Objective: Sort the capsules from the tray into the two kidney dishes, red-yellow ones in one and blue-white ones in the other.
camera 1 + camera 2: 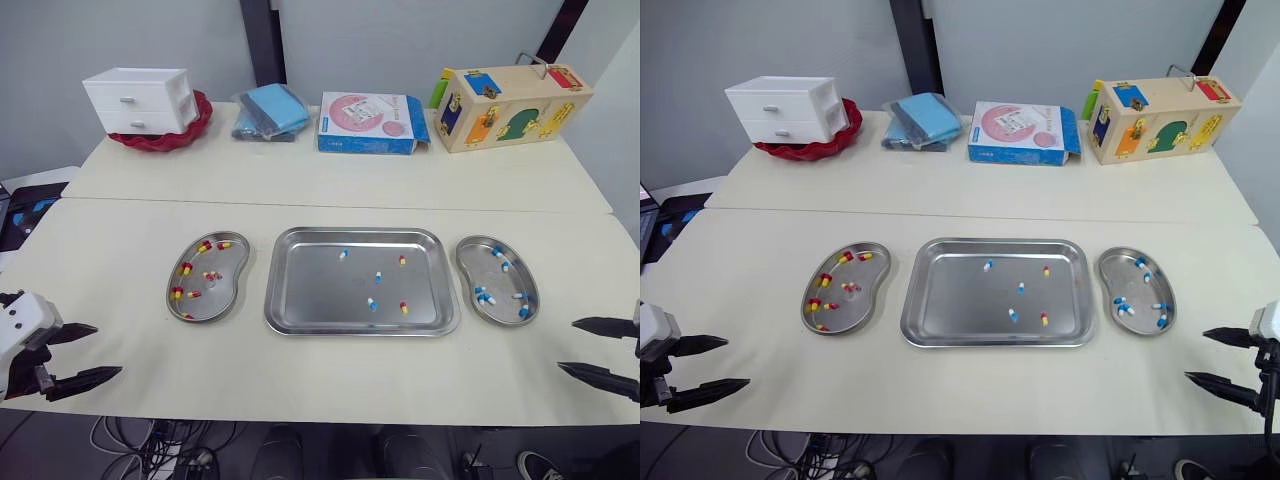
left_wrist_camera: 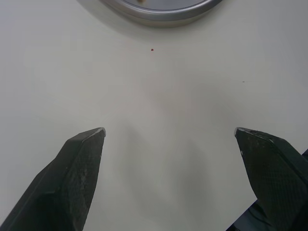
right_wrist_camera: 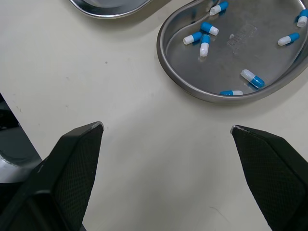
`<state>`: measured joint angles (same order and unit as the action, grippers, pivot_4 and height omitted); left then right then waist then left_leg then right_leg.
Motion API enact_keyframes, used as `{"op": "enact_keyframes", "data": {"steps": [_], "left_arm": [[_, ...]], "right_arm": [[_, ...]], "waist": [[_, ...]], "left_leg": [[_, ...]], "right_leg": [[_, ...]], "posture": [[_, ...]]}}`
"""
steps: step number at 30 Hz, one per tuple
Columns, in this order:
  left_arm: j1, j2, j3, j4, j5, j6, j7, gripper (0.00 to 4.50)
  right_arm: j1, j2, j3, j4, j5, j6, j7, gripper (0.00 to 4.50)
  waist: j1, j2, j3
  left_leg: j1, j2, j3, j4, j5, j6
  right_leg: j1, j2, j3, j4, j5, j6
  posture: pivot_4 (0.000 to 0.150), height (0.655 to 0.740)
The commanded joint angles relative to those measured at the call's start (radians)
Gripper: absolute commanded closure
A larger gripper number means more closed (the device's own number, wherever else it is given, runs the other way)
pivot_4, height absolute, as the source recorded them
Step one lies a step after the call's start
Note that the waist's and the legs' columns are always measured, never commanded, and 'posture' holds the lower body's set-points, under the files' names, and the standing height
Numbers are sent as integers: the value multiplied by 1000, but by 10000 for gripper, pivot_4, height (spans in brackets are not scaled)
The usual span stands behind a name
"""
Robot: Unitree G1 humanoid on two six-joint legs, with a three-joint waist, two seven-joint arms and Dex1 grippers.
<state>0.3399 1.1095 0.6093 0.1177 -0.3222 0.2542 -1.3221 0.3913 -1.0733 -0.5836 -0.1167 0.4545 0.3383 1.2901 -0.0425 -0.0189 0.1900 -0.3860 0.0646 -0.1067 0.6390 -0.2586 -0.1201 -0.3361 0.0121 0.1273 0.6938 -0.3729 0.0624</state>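
A steel tray (image 1: 320, 290) lies mid-table holding three blue-white capsules (image 1: 378, 277) and two red-yellow capsules (image 1: 404, 308). To its left, a kidney dish (image 1: 228, 284) holds several red-yellow capsules (image 1: 186, 268). To its right, a second kidney dish (image 1: 500, 285) holds several blue-white capsules (image 3: 204, 38). My left gripper (image 1: 108, 350) is open and empty near the table's front left edge, short of the left dish rim (image 2: 159, 17). My right gripper (image 1: 566, 344) is open and empty at the front right, just in front of the right dish (image 3: 240, 43).
Along the back stand a white drawer unit (image 1: 140, 100) on a red bowl, a folded blue cloth (image 1: 270, 110), a blue-pink box (image 1: 368, 123) and a wooden activity box (image 1: 510, 105). A seam (image 1: 330, 205) joins two tabletops.
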Motion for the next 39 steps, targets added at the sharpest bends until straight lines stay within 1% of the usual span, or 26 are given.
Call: {"op": "enact_keyframes", "data": {"steps": [1,6,10,14,16,18,21,23,24,27,34,36,39], "left_arm": [[1,-11,32,-39,-23,2,-1,316],[18,-77,57,-139,-87,7,-1,316],[64,-174,50,-280,-150,-22,-11,316],[122,-290,19,-405,-200,-87,-15,316],[148,-338,-4,-441,-207,-120,-14,316],[170,-436,-51,-486,-215,-180,17,316],[175,-530,-95,-505,-199,-255,59,316],[162,-605,-141,-495,-178,-340,85,316],[160,-626,-156,-494,-176,-365,93,316],[158,-693,-197,-505,-174,-410,149,316],[211,-763,-278,-522,-147,-472,238,316],[222,-776,-291,-521,-152,-468,268,316],[227,-774,-306,-510,-149,-490,288,316]], "right_arm": [[-13,-9,-15,2,-5,-12,18,0],[0,-7,-29,-24,4,10,42,0],[-30,-15,-41,-135,105,136,40,0],[-115,-13,-27,-291,228,277,-30,0],[-179,-5,3,-374,296,348,-99,0],[-318,28,98,-454,387,440,-242,0],[-472,82,215,-511,441,525,-384,0],[-619,166,377,-514,397,568,-499,0],[-664,194,426,-510,382,583,-535,0],[-786,284,579,-442,275,603,-630,0],[-943,446,812,-282,72,585,-737,0],[-999,513,880,-201,4,557,-755,0],[-1043,565,920,-122,-62,526,-756,0]], "waist": [[0,0,0],[0,0,0],[0,1,0],[-6,1,0],[-6,1,0],[-10,1,0],[-11,0,0],[-8,-1,-1],[-4,-1,-1],[1,-1,-1],[7,-1,-1],[6,-1,-1],[1,0,-1]], "left_leg": [[0,0,0,0,0,0],[0,0,0,0,0,0],[0,0,0,0,0,0],[0,0,-1,0,0,0],[0,0,0,1,0,0],[0,0,-1,1,0,0],[-1,0,-1,2,0,0],[-3,0,-3,3,0,0],[-4,0,-3,4,0,0],[-5,0,-3,5,0,0],[-10,0,-4,5,0,0],[-11,0,-4,5,0,0],[-12,0,-4,5,0,0]], "right_leg": [[0,0,0,0,0,0],[0,0,0,0,0,0],[1,0,0,0,0,0],[1,0,0,0,0,0],[1,0,0,0,0,0],[1,0,0,0,0,0],[1,0,1,0,1,1],[0,0,-1,0,1,1],[0,0,-1,0,1,1],[-1,0,-1,0,1,1],[-9,0,-2,3,1,1],[-10,0,-2,4,1,1],[-12,0,-2,5,1,1]], "posture": [[1500,7400],[1500,7400],[1500,7400],[1500,7400],[1500,7400],[1500,7400],[1500,7400],[1500,7400],[1500,7400],[1500,7400],[1500,7400],[1500,7400],[1500,7400]]}}
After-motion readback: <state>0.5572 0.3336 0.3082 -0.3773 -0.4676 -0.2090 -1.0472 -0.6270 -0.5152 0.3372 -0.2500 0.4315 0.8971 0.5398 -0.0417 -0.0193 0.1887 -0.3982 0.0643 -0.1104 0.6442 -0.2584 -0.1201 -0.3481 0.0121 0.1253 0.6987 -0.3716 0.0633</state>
